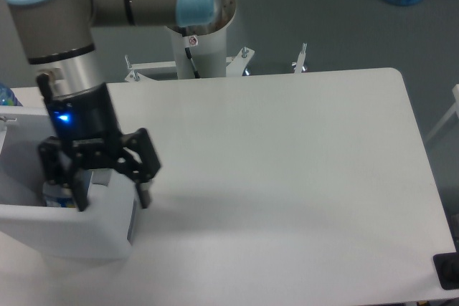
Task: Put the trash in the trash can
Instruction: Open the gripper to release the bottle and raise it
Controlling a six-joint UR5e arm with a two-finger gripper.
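Large boxy white trash can [72, 231] stood at the table's left edge, rounded rim up, grey panel on its right side. Clear plastic bottle [56, 195] lay inside, only partly seen past the rim. Crumpled wrapper could not be made out.

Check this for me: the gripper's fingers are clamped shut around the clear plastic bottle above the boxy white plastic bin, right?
Not quite. In the fixed camera view the gripper has its fingers spread open and empty above the boxy white plastic bin; the clear plastic bottle sits inside the bin.
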